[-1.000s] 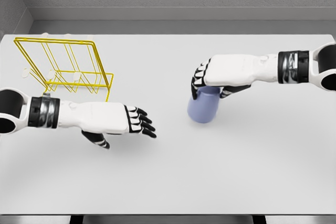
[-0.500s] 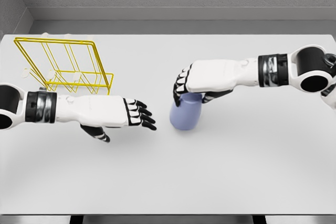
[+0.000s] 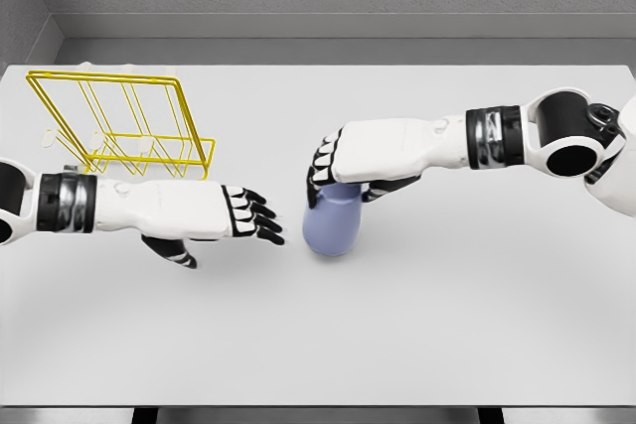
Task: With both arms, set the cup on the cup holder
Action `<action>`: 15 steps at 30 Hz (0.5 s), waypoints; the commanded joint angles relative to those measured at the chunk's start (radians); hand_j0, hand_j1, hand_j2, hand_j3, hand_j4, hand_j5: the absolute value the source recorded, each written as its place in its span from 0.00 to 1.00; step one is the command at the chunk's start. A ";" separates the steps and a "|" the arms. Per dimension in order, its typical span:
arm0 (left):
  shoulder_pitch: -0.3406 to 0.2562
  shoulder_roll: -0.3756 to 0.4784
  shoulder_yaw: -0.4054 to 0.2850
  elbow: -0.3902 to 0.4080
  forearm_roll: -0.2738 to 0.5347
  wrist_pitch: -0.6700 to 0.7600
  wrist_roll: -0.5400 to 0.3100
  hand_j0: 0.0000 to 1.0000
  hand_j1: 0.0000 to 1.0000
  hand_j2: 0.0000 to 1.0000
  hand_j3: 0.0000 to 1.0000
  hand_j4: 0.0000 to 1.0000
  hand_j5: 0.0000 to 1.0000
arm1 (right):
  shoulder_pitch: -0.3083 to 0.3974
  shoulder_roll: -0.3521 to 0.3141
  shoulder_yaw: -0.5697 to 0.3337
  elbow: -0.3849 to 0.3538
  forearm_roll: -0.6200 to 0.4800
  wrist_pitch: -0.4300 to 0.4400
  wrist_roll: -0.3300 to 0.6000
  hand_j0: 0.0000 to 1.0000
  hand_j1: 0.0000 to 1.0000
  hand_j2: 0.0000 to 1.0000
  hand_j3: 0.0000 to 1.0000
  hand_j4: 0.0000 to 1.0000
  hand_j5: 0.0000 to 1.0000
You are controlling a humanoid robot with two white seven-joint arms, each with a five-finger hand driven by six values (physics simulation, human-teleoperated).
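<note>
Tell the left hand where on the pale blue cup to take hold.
Grip the pale blue cup on its bare lower wall, coming from its left side, where the left hand waits open. The right hand covers the top from above, so only the rounded body below is free, and it faces the left hand's fingers.

You see a matt, smooth lavender cup (image 3: 332, 227) under the right hand's (image 3: 363, 154) glossy white plastic shell; beyond the left hand (image 3: 204, 212), thin yellow wire rack (image 3: 124, 126); matt white table (image 3: 417, 325).
</note>
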 commanded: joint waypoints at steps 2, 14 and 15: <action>-0.002 0.021 0.002 0.001 0.010 0.003 0.000 1.00 1.00 1.00 1.00 1.00 1.00 | 0.000 0.003 -0.001 0.001 -0.006 0.006 -0.001 1.00 1.00 1.00 1.00 1.00 1.00; -0.014 0.009 0.004 0.001 0.008 0.003 0.000 1.00 1.00 1.00 1.00 1.00 1.00 | -0.058 -0.072 -0.004 0.030 -0.006 0.006 -0.006 1.00 1.00 1.00 1.00 1.00 1.00; -0.029 -0.006 0.002 0.001 0.018 0.003 0.000 1.00 1.00 1.00 1.00 1.00 1.00 | -0.060 -0.082 -0.002 0.043 -0.004 -0.002 -0.015 1.00 1.00 1.00 1.00 1.00 1.00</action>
